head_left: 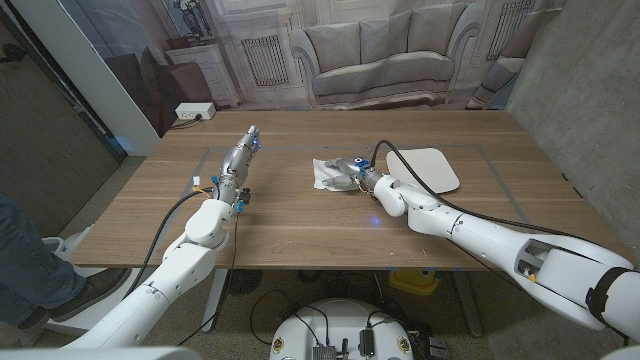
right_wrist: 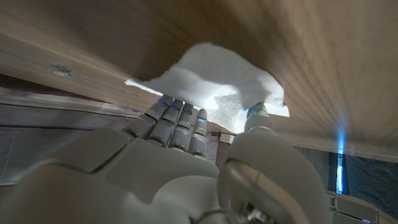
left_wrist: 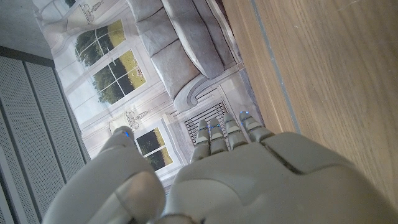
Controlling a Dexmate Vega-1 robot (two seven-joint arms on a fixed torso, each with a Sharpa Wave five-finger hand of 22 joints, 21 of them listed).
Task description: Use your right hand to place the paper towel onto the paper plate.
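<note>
Printed backdrop (head_left: 330, 50) behind wooden table (head_left: 300, 220): sofa, windows, radiator.

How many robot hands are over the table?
2: the left hand hovers over the table's left part, holding nothing; the right hand is at the paper towel, beside the plate.

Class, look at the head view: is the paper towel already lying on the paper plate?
No. The paper towel lies on the table beside the plate, at the right hand.
</note>
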